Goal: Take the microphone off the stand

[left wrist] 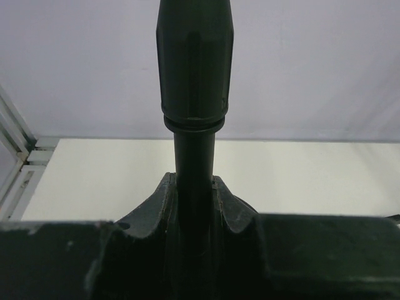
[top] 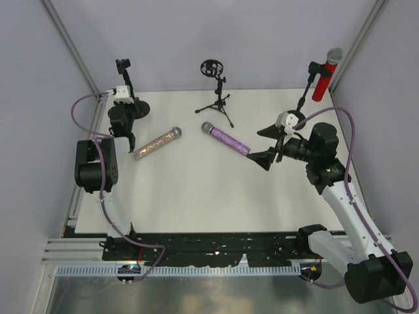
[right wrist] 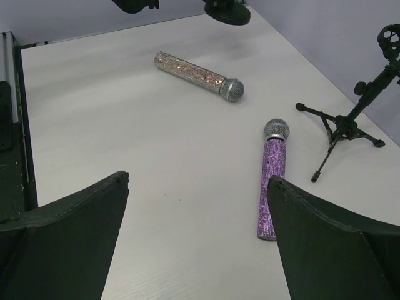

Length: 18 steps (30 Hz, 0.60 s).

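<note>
A red microphone [top: 323, 77] with a grey head sits in the clip of a black stand [top: 303, 97] at the back right. My right gripper [top: 269, 144] is open and empty, in front and left of that stand; in its wrist view [right wrist: 199, 178] the jaws stand wide apart with the purple microphone on the table between them. My left gripper [top: 128, 99] is shut on the pole of the left stand [top: 134, 108], whose clip [top: 123, 65] is empty. The left wrist view shows the fingers [left wrist: 228, 203] pressed on both sides of the black pole [left wrist: 194, 150].
A silver glitter microphone [top: 157, 142] [right wrist: 194, 72] and a purple glitter microphone [top: 226, 137] [right wrist: 274, 162] lie on the white table. A black tripod stand [top: 217, 98] [right wrist: 347, 125] with an empty shock mount stands at the back centre. Walls close the back and sides.
</note>
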Tool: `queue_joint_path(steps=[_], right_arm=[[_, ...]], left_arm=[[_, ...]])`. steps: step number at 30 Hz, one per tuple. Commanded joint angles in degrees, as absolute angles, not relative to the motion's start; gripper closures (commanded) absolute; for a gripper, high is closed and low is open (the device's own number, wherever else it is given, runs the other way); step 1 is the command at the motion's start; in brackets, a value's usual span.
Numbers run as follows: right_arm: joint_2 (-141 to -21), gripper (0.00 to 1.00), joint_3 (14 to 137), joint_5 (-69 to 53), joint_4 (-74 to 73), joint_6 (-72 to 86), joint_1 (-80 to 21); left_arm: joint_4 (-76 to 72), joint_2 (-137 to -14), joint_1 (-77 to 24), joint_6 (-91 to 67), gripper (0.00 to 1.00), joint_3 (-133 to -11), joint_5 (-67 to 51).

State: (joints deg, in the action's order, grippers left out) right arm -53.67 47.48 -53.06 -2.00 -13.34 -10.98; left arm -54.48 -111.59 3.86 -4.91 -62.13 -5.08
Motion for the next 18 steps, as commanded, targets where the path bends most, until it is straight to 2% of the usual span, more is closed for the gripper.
queue_joint_path(steps=[1, 10, 14, 18], right_arm=[[-53.7, 0.05, 47.1, -53.5, 2.7, -12.0, -9.1], [-53.9, 0.05, 45.4, -54.7, 6.2, -9.8, -5.9], [-54.1, 0.05, 45.1, -54.9, 7.3, -8.8, -5.3], [-54.1, 0.05, 45.2, -55.2, 7.6, -8.4, -5.1]], left_arm=[[-70.0, -114.3, 4.1, -6.5, 1.0, -65.6, -6.2], [-73.1, -118.7, 4.5, -7.5, 1.0, -66.4, -6.2], [-73.7, -118.8, 4.7, -8.0, 0.86, -66.4, -5.6], [-73.4, -118.7, 4.7, -7.9, 0.84, -66.4, -5.8]])
